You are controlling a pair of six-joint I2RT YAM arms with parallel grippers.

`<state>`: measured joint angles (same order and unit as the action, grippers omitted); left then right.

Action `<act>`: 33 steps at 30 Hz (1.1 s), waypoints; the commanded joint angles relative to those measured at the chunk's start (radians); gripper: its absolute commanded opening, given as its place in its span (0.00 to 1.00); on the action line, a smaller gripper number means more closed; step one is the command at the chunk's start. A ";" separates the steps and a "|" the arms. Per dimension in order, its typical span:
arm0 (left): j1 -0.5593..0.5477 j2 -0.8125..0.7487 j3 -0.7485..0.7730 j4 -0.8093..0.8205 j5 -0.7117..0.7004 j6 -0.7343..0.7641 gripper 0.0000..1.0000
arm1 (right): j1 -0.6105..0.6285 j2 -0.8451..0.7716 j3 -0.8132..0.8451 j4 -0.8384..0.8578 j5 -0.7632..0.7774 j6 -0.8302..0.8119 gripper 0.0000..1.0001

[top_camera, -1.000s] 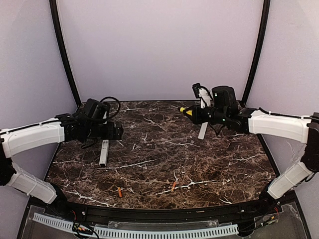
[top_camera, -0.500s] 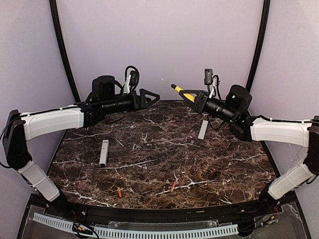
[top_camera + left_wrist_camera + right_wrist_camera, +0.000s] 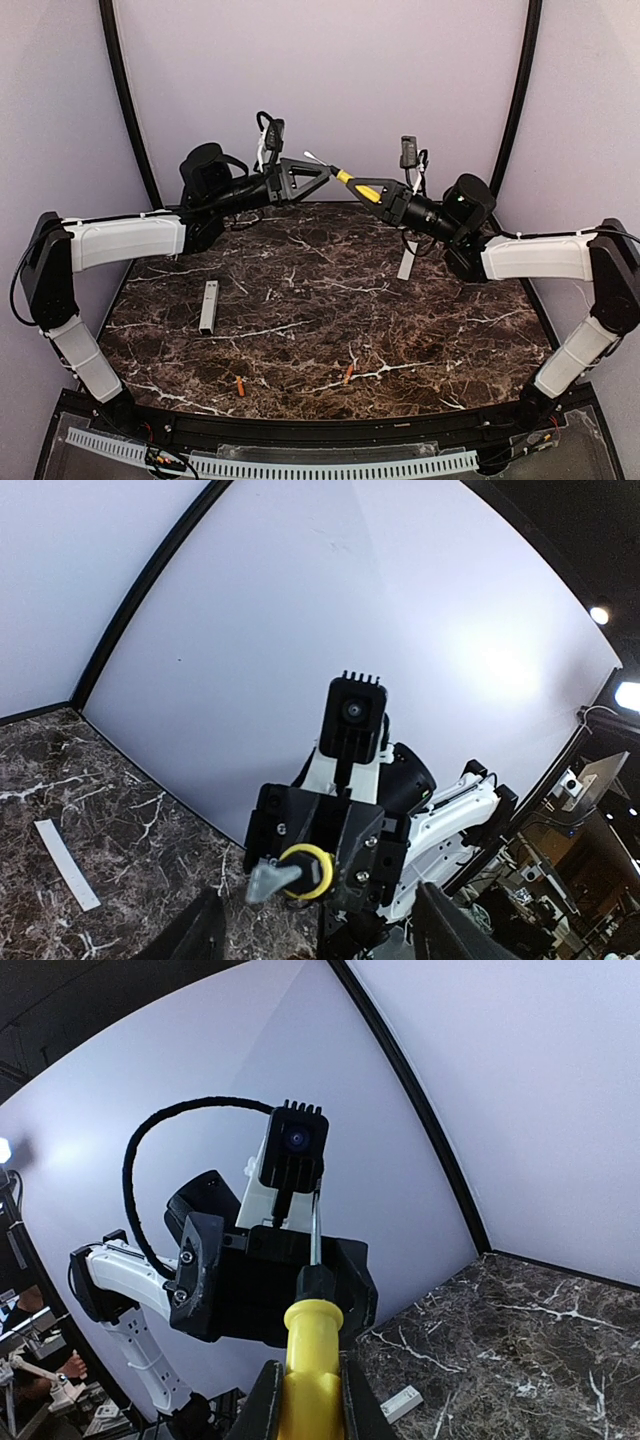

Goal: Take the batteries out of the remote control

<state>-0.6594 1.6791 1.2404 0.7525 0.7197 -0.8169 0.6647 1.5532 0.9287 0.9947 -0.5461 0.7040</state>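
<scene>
The remote control (image 3: 208,306), a slim white bar, lies alone on the left of the marble table (image 3: 320,330); it also shows low in the right wrist view (image 3: 403,1402). Two small orange batteries (image 3: 240,385) (image 3: 348,373) lie near the front edge. Both arms are raised at the back. My right gripper (image 3: 378,196) (image 3: 313,1392) is shut on a yellow-handled screwdriver (image 3: 352,184) (image 3: 313,1345). Its thin shaft reaches between the spread fingers of my open left gripper (image 3: 322,172) (image 3: 325,935). In the left wrist view the screwdriver (image 3: 300,872) points straight at the camera.
A thin flat white cover strip (image 3: 407,262) (image 3: 65,865) lies on the table at the back right, under the right arm. Curved black frame posts (image 3: 128,110) (image 3: 515,100) and pale walls close in the back.
Both arms rose from the table and turned to face each other. The left gripper left the remote lying where it was. Its jaws have narrowed around the screwdriver's shaft.
</scene>
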 commanded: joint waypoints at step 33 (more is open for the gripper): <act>-0.039 0.113 0.105 0.112 0.035 -0.059 0.00 | -0.004 0.068 0.026 0.151 -0.063 0.108 0.00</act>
<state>-0.6941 1.7897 1.3247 0.8490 0.7441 -0.8684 0.6594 1.6222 0.9516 1.1351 -0.6048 0.8249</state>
